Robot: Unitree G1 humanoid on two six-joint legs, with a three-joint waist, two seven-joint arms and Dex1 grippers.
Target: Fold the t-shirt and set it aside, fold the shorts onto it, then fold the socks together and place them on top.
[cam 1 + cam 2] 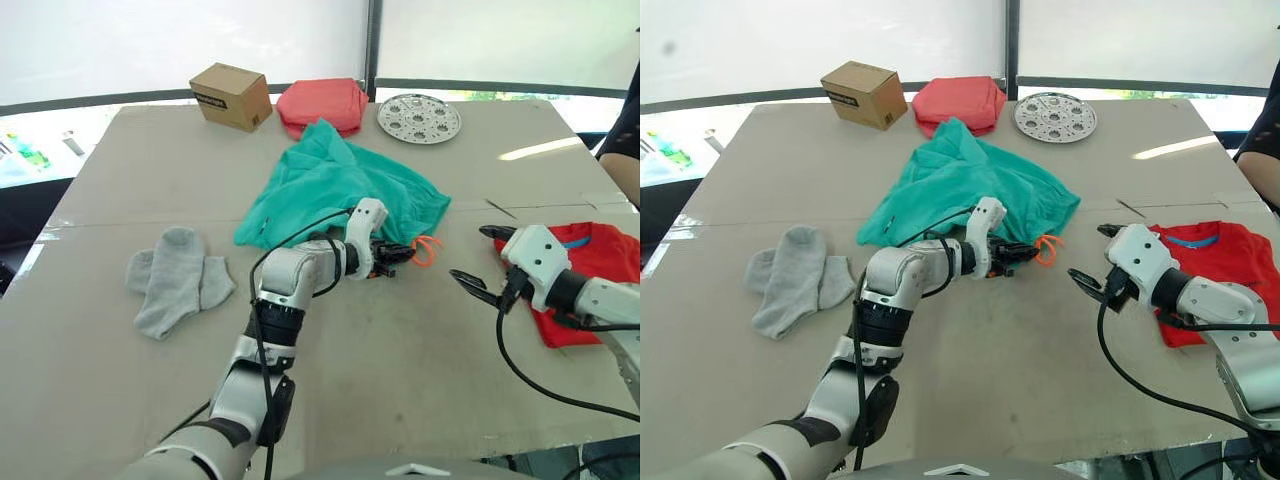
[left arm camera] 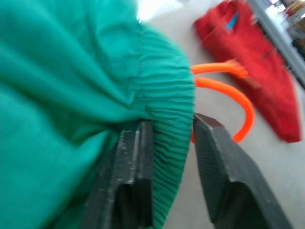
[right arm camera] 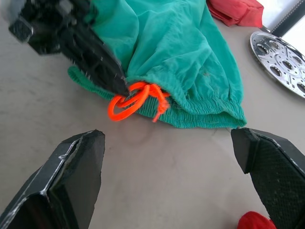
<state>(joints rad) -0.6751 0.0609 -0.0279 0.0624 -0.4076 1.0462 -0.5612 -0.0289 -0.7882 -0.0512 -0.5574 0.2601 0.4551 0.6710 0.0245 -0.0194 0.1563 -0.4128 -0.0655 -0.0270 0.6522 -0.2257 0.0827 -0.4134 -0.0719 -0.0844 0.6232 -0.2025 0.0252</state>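
Three garments on the counter (image 1: 400, 380), task in its second stage by the look of it.

Item 1: shorts (image 1: 340, 185), teal, crumpled mid-counter, waistband toward the robot, orange drawstring (image 1: 427, 250) loose at the waistband.
Left tool (image 2: 169, 157): fingers either side of the ribbed waistband, narrow gap, opening, letting go of the cloth.
Right tool (image 1: 480, 262): spread wide, empty, hovering near the drawstring end, likely waiting to take the other waistband corner.
Item 2: t-shirt (image 1: 590, 275), red, folded, at the right edge, set aside to receive the shorts.
Item 3: socks (image 1: 175, 278), grey, flat, one across the other, left of the shorts, untouched.
Far edge: cardboard box (image 1: 231, 96), salmon cloth bundle (image 1: 322, 104), perforated metal disc (image 1: 419, 117).
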